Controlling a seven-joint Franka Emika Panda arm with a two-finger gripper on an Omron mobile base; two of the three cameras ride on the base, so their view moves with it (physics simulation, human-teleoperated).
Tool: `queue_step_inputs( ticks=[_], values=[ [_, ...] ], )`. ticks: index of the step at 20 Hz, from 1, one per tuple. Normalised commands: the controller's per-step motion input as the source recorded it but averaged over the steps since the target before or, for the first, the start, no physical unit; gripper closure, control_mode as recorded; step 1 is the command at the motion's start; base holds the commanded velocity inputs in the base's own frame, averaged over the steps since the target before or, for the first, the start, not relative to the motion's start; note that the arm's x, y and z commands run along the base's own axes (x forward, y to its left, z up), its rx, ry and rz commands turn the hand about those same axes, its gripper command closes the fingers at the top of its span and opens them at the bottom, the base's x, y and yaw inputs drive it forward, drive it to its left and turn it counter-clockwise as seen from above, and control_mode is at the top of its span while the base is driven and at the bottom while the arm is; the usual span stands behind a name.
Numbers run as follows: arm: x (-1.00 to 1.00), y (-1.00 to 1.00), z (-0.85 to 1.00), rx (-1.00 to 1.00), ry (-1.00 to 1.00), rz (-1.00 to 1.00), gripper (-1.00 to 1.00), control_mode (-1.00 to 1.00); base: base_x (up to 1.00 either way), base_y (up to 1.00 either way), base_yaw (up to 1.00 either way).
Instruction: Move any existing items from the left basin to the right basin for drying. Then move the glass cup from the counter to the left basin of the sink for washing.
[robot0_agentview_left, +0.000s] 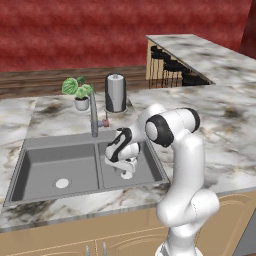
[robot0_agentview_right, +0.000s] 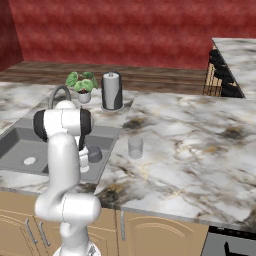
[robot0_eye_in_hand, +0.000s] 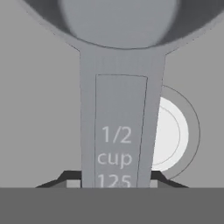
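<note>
A deep red wall (robot0_agentview_right: 125, 30) runs behind a brown wooden floor (robot0_agentview_right: 150, 75), a second marble-topped island (robot0_agentview_left: 200, 52) stands off to the right with dark stools (robot0_agentview_left: 172, 67) tucked under it, and tan cabinet doors (robot0_agentview_right: 160, 235) front the near side.

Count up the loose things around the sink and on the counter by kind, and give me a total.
Grey measuring cup, handle in the claw over the right basin: 1
Glass cup on the counter: 1
Steel canister: 1
Potted plant: 1
Total: 4
</note>
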Motion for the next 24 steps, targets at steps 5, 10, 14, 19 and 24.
queue_step_inputs(
  ticks=[5,10,14,19,24],
  values=[
    [-0.01,-0.04,0.14,0.00,-0.01,0.00,-1.00,-1.00,0.00,0.00,0.00],
    [-0.01,-0.09,0.30,0.00,0.00,0.00,-1.00,-1.00,0.00,0.00,0.00],
    [-0.02,-0.12,0.37,0.00,0.00,0.00,-1.00,-1.00,0.00,0.00,0.00],
    [-0.02,-0.12,0.35,0.00,0.00,0.00,-1.00,-1.00,0.00,0.00,0.00],
    [-0.07,-0.21,0.33,0.00,0.00,0.00,-1.00,-1.00,0.00,0.00,0.00]
  ],
)
